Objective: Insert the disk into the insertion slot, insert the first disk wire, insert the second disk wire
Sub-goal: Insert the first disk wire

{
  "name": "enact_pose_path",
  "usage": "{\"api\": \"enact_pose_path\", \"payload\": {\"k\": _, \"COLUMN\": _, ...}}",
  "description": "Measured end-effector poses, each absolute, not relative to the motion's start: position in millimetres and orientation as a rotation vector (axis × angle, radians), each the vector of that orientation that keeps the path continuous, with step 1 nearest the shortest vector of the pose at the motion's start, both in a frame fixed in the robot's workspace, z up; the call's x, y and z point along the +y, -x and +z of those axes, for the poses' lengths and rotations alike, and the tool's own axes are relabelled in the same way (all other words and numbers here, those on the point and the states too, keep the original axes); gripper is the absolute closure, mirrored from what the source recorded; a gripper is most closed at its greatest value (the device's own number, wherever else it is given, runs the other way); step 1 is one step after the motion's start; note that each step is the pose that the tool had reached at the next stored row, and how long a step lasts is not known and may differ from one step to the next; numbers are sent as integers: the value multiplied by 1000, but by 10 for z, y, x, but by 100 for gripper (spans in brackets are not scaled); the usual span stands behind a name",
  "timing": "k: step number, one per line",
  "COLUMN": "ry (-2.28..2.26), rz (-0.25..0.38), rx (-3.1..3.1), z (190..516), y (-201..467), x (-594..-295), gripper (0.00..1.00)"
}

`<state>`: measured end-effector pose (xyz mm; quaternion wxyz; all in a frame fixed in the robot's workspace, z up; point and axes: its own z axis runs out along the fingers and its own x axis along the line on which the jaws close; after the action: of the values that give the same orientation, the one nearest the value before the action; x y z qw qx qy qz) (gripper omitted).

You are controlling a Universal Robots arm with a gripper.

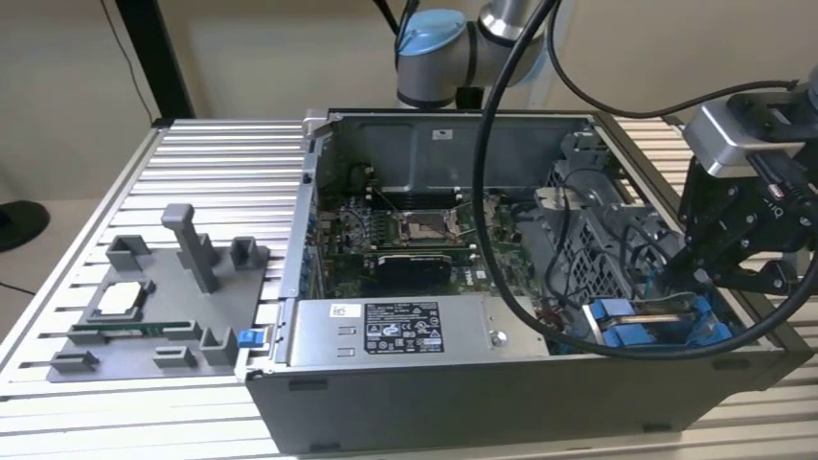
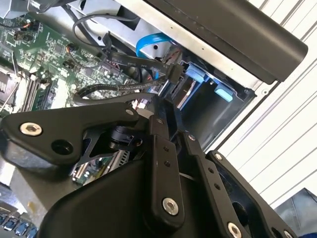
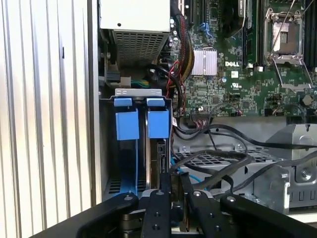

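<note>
As we are looking across the counter point(image 1: 205, 163) in the exterior view, the open computer case point(image 1: 511, 402) is lying at the middle. The gripper point(image 1: 684, 275) is hanging over its four o'clock corner, just above the insertion slot point(image 1: 611, 326). The arm point(image 1: 442, 43) is reaching in from twelve o'clock, and a thick black cable point(image 1: 492, 192) is drooping from it across the case toward five o'clock.

We are seeing the disk point(image 3: 160, 161) in the first wrist view. It is sitting edge-on inside the slot, just beside the bright blue clips point(image 3: 158, 124). The gripper is standing right over that edge of the disk, and it is closed, but we cannot tell whether it is gripping anything.

In the second wrist view a flat black wire point(image 2: 133, 62) is running from the motherboard side toward the slot. Its plug point(image 2: 172, 79) is hanging just beside the gripper, and we cannot tell whether the two are touching. A blue ribbon cable point(image 2: 153, 39) is curving behind the wire.

In the exterior view, the labelled power-supply box point(image 1: 397, 331) is lying along the case's six o'clock wall. The motherboard point(image 1: 409, 240) is lying at the centre of the case, and a perforated metal cage point(image 1: 601, 240) is standing at three o'clock, next to the slot. At nine o'clock, right beside the case, a grey fixture point(image 1: 167, 307) is resting on the counter.
</note>
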<state>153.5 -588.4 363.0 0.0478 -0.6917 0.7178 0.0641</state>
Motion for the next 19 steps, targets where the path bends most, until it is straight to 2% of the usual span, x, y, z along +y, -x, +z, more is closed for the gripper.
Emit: {"api": "enact_pose_path", "payload": {"k": 19, "ry": 2042, "rz": 182, "rx": 2257, "z": 3550, "y": -1551, "x": -5888, "gripper": 100}}
